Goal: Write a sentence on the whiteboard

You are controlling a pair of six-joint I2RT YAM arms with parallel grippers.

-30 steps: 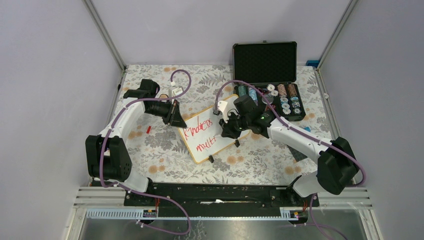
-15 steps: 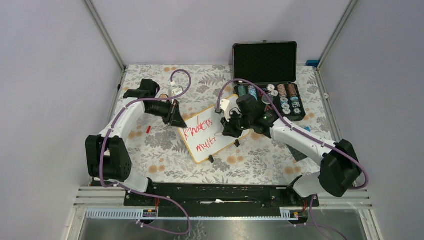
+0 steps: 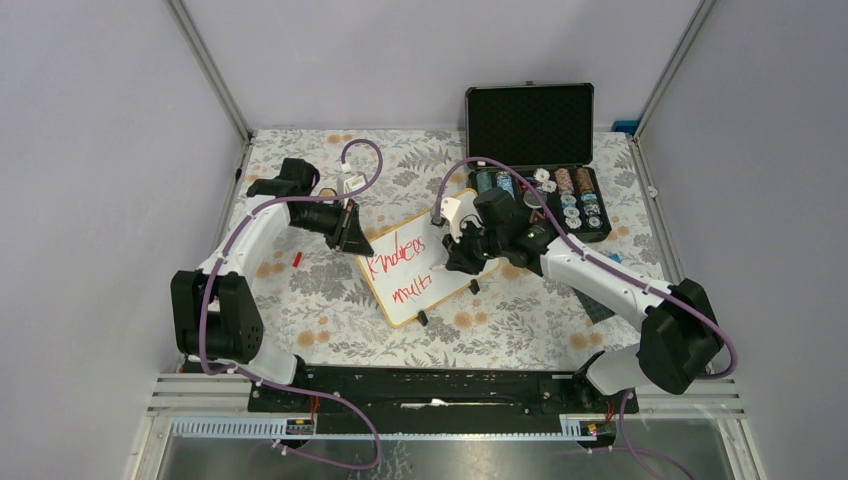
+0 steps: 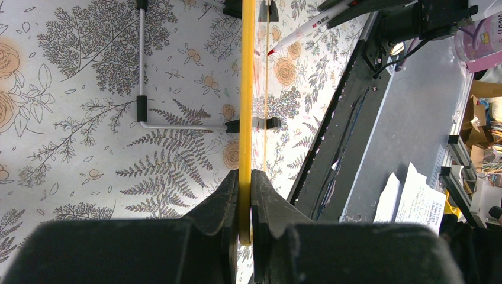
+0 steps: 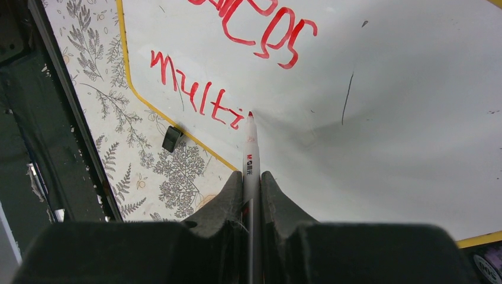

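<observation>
The left arm reaches from its base up the left side of the floral tabletop (image 3: pixel 300 300), elbow bent outward and forearm angled in toward the centre, so that the left end effector (image 3: pixel 350 228) meets the far-left corner of the whiteboard (image 3: pixel 408 308). In the left wrist view this end effector (image 4: pixel 244 177) is clenched on the board's thin yellowish rim (image 4: pixel 245 89), seen edge-on, with a wire stand and its small black feet showing on the board's back side. The right arm stretches from the right base diagonally inward, wrist pitched down, with the right end effector (image 3: pixel 462 255) over the board's right half. Its fingers (image 5: pixel 251 177) are clamped around a white marker (image 5: pixel 250 160) whose red tip sits at the board's surface just past the last stroke of the lower line. The whiteboard rests in the middle of the tabletop, turned at an angle to the table's edges, between the two arms. The sentence (image 5: pixel 195 92) is red handwriting in two lines: the upper reads roughly "Kindness", the lower "multi". A few thin dark marks streak the bare white area to the right of the writing. An open black poker chip case (image 3: pixel 530 125) stands at the far right of the tabletop.
</observation>
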